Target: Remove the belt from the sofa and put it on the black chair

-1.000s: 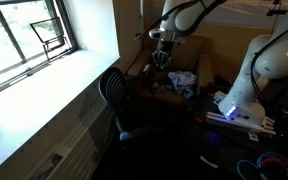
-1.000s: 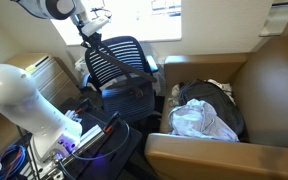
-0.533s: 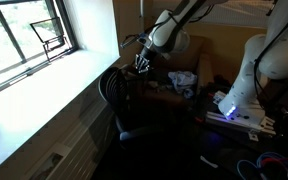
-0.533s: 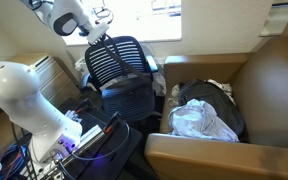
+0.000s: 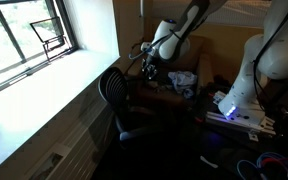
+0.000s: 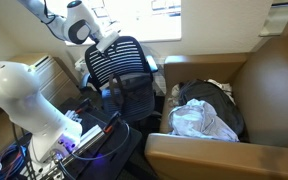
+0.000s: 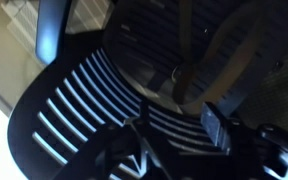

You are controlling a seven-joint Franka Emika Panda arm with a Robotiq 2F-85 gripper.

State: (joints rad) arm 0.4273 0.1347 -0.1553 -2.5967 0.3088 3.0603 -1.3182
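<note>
In the wrist view the belt (image 7: 196,52), a brown strap in a loose loop, lies on the seat of the black chair (image 7: 79,105), just past its slatted mesh back. My gripper (image 7: 176,135) hangs over the chair with its fingers (image 7: 216,128) apart and nothing between them; the belt is beyond the tips. In both exterior views the gripper (image 5: 149,68) (image 6: 106,40) is at the top of the chair back (image 5: 112,92) (image 6: 124,62). The brown sofa (image 5: 206,62) (image 6: 269,85) stands beside the chair. I can make out the belt in the second exterior view.
A crumpled white cloth (image 6: 202,120) (image 5: 182,82) lies on the sofa seat. My white robot arm (image 5: 250,75) (image 6: 22,100) stands on a base close to the chair. A window ledge (image 5: 49,78) runs along one side. Cables (image 6: 4,160) lie on the floor.
The arm has shifted a little sideways at the chair's back and come down closer to it.
</note>
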